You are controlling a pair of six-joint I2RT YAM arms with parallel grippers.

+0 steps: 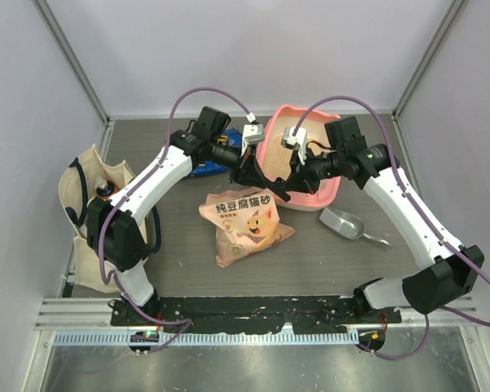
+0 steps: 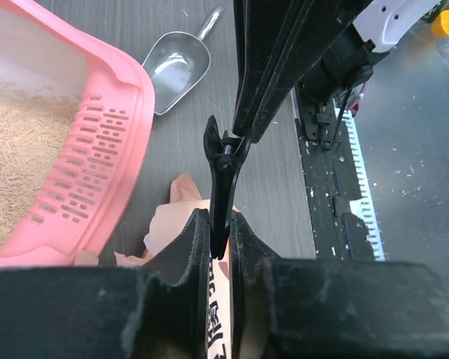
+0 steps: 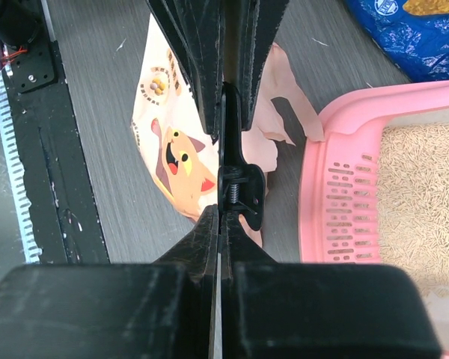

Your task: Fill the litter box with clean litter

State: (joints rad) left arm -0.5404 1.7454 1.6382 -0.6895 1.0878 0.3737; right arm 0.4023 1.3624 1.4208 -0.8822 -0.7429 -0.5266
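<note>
The pink litter box (image 1: 298, 109) stands at the back, right of centre, with clean litter (image 2: 15, 164) (image 3: 423, 187) lying in it. In front of it lies the pinkish bag with the orange cat (image 1: 243, 222), its torn top towards the box. Both grippers meet above the bag's top, beside the box's slotted ledge (image 2: 90, 164). A black spring clip (image 2: 223, 168) (image 3: 239, 191) hangs between them. My left gripper (image 2: 219, 224) is shut on one end of it. My right gripper (image 3: 221, 217) is shut on the other end.
A metal scoop (image 1: 343, 222) lies on the table to the right of the bag. A blue chip bag (image 1: 206, 169) sits behind the left arm. A cream tote bag (image 1: 86, 204) stands at the left edge. The arms' black base rail (image 1: 253, 314) runs along the near edge.
</note>
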